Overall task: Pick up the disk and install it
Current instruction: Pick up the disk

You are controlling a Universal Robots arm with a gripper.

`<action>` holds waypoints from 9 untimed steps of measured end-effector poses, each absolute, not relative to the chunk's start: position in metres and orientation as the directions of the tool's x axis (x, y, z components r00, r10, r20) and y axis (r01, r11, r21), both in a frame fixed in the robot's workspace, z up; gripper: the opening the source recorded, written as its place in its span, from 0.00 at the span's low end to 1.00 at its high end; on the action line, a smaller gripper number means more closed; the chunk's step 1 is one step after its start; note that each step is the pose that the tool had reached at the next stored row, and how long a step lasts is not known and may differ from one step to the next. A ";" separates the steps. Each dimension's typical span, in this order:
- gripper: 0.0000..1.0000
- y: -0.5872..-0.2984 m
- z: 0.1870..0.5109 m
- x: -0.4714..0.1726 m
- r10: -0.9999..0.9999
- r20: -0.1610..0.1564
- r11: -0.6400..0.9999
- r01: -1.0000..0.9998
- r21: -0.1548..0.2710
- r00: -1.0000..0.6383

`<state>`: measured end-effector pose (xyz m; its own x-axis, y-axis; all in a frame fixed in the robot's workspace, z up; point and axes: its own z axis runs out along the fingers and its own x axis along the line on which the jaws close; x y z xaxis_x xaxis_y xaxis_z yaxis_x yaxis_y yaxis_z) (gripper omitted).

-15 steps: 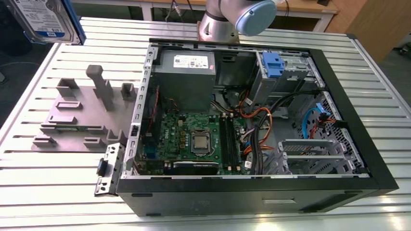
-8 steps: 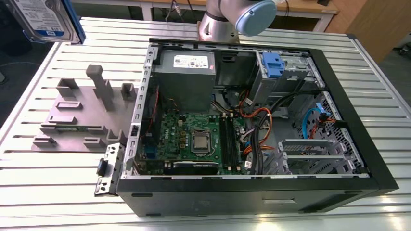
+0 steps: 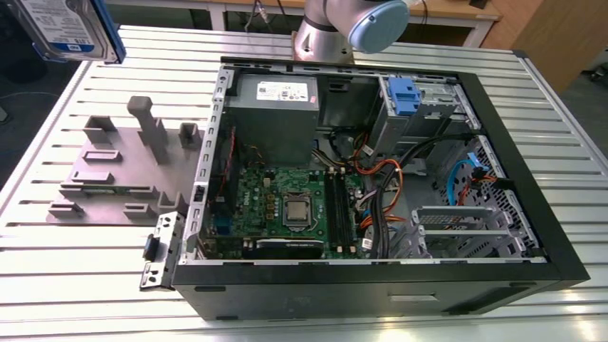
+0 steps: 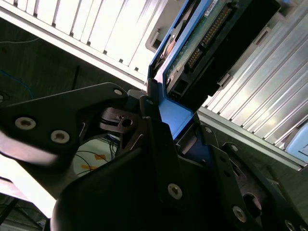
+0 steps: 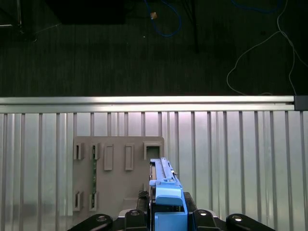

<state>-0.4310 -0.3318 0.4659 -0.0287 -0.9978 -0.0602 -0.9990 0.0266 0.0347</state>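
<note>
Disk (image 3: pixel 68 27) is sitting high in the exterior view's upper left corner. It is riding clear of the slatted surface (image 3: pixel 95 249) and well apart from the open computer case (image 3: pixel 494 107). The labelled face is turning toward that camera, with blue plastic running down one edge.

Tool (image 5: pixel 168 216) is clenching the disk. In both wrist views its dark fingers (image 4: pixel 155 120) are pressing the blue carrier bracket (image 4: pixel 175 115) from either side. The drive body is projecting beyond them, edge-on over the grey fixture (image 5: pixel 118 178) lying on the surface.

Handling, as judged:
- It is looking like a rigid metal slab, dense for its size and unlikely to flex under the grip.
- The bracket is plastic and probably springier than the body, so a hold there may be giving a little. The smooth metal sides would be slipping more readily.
- The underside is showing a circuit board and a row of connector pins (image 4: pixel 207 36). These are the fragile parts, and nothing should be bearing on them.
- Knocks are likely to be harmful, and a long overhang past the fingers is adding leverage against the grip.

Best hold: across the bracket end, as the tool is doing, leaving the connector end free.

Inside the case a blue-tabbed drive (image 3: pixel 404 96) is sitting near the far wall.
</note>
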 end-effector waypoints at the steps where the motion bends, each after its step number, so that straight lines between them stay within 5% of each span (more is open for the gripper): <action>1: 0.36 -0.332 0.466 -0.431 -0.998 -0.060 0.027 -0.999 0.035 -0.029; 9: 0.36 -0.332 0.469 -0.431 -0.998 -0.060 0.027 -0.999 0.035 -0.029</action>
